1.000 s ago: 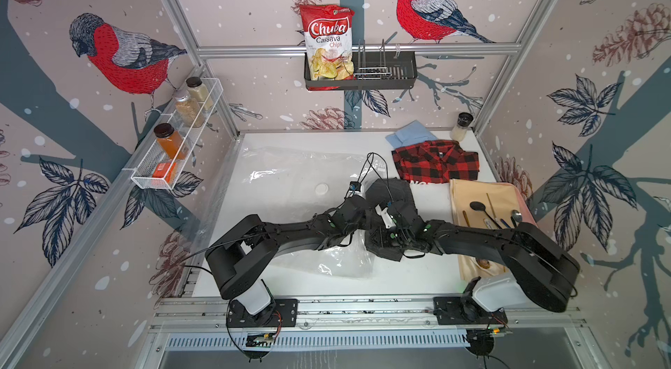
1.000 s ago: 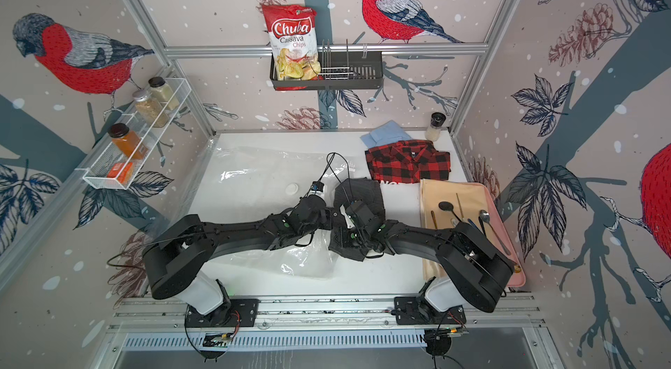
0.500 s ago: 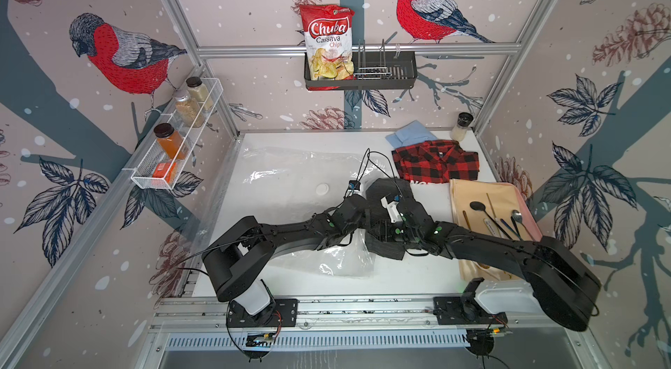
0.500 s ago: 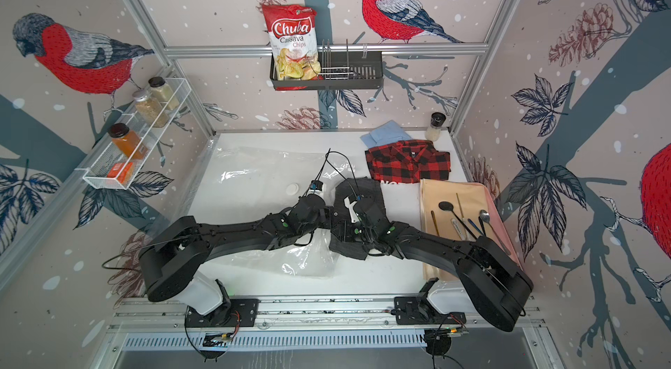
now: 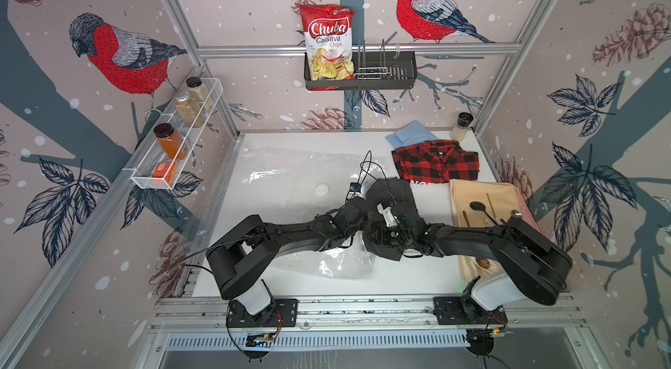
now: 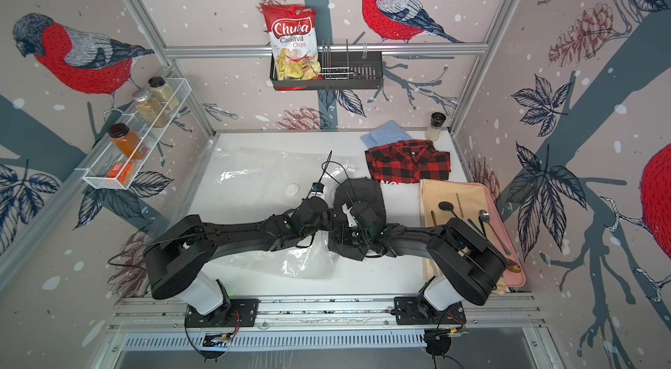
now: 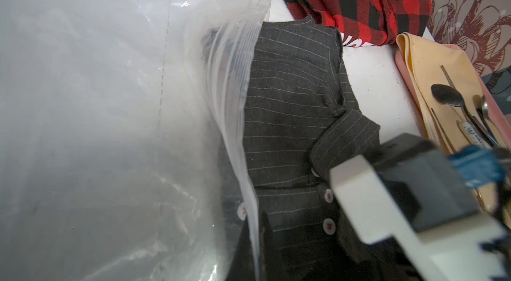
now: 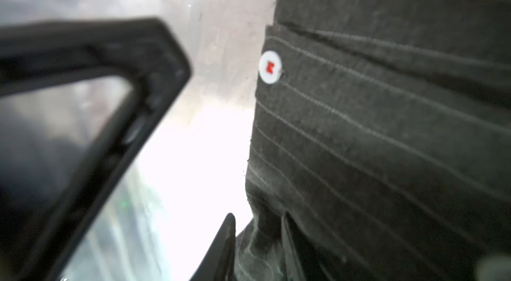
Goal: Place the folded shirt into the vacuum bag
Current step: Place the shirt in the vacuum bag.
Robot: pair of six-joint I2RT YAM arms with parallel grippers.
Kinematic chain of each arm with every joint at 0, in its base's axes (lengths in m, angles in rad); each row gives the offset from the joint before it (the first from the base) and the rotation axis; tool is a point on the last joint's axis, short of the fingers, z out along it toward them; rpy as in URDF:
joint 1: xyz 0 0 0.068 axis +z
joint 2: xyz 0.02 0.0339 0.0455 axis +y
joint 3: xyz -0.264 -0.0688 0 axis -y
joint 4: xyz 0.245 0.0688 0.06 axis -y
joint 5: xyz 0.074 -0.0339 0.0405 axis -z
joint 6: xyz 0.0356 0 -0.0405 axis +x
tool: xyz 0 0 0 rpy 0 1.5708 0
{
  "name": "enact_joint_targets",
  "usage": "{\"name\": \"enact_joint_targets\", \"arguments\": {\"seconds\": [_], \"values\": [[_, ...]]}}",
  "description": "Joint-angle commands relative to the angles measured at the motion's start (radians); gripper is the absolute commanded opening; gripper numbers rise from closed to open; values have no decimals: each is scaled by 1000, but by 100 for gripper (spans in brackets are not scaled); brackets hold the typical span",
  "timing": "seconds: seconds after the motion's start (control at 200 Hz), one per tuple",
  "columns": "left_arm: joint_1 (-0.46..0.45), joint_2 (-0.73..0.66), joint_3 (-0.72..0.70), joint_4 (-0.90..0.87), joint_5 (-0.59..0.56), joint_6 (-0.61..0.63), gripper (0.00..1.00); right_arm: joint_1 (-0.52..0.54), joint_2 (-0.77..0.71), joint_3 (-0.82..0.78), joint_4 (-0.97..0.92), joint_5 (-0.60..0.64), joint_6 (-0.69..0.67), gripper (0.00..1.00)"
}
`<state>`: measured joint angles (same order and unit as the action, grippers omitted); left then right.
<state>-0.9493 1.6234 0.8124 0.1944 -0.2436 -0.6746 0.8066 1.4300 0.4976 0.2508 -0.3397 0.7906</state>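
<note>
Grey shirt (image 7: 290, 100) edge inside vacuum bag (image 7: 110, 100) mouth, left pincer (image 7: 258, 238) pinching bag rim, right pincer (image 8: 260, 243) open at shirt

The red chip bag (image 5: 328, 42) reads "Chuba Cassava Chips". White letters (image 5: 421, 183) peeking from under the plaid shirt (image 5: 435, 164) start "NO"; the rest is hidden.

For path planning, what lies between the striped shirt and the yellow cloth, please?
Between shirt and cloth lies white table with my right arm stretched over it, in both top views.
</note>
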Motion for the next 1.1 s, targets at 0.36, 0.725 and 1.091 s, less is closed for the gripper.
{"name": "enact_joint_targets", "arguments": {"seconds": [0.36, 0.725, 1.091], "values": [[-41, 67, 102, -126, -120, 45, 0, -370, -447, -120, -318, 72, -83, 62], [-69, 147, 226, -243, -175, 70, 0, -627, -480, -276, -249, -59, -123, 69], [-72, 165, 251, -252, -163, 73, 0, -472, -264, -314, -55, -130, -36, 32]]}}
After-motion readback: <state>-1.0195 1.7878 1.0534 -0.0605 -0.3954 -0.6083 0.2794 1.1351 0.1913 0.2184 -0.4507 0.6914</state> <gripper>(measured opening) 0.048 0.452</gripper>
